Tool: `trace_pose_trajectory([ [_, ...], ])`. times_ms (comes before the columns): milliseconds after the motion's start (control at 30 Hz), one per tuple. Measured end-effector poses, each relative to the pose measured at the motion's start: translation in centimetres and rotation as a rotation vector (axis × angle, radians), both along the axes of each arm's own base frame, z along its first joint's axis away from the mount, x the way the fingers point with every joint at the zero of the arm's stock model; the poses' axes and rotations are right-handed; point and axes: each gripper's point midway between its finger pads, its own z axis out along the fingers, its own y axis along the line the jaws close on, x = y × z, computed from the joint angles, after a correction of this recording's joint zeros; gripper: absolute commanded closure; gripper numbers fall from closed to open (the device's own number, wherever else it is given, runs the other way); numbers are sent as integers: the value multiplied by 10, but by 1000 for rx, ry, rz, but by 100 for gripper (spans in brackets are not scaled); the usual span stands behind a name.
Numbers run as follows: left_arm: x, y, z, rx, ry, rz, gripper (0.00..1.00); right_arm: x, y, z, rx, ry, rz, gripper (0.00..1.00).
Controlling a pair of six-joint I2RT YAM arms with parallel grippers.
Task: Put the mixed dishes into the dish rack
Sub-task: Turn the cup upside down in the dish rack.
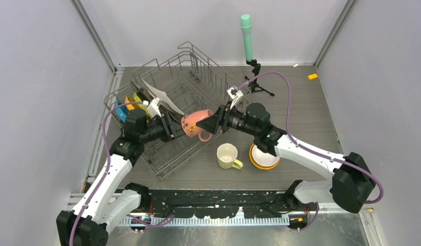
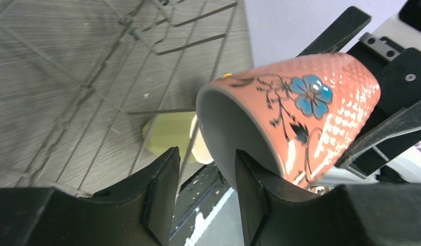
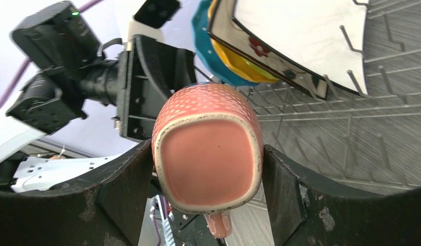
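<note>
now: mug lies level between both grippers, only the right one gripping

sideways over the near edge of the rack (image 1: 198, 84), the pink mug (image 1: 194, 123) hangs in the air with its long axis level, running along the line from one gripper to the other. its mouth faces the left gripper (image 2: 203, 169) and its base faces the right gripper (image 3: 208, 161). the handle points down.

the right gripper is clamped on the mug, one finger pressed to each side of the body near the base. the left gripper's jaws stand apart astride the rim, with a gap showing beside the wall, so it does not pinch anything.

the rack lies left of and beyond the right gripper, past the left one. the left arm is nearer the rack, but its fingers are not closed on the mug. it looks like a hand-over, with the weight on the right arm. the coming move likely turns on the left gripper backing off along the mug's axis without catching the rim.

a white plate (image 1: 159, 96) stands in the rack. a yellow mug (image 1: 227, 155) and a bowl (image 1: 263, 156) wait on the table.
</note>
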Motion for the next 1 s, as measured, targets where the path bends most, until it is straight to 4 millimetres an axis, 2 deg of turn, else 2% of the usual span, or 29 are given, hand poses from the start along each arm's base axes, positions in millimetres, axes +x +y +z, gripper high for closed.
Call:
trace_pose_trajectory([
  [200, 3, 19, -11, 146, -8, 67, 52, 13, 3, -18, -54, 54, -35, 98],
  [633, 3, 54, -16, 356, -43, 174, 49, 31, 17, -25, -136, 79, -40, 99],
  [833, -1, 78, -8, 428, -91, 280, 40, 40, 22, -28, -213, 71, -32, 99],
  [1000, -3, 103, 2, 476, -138, 405, 36, 48, 30, -30, -285, 49, -15, 99],
])
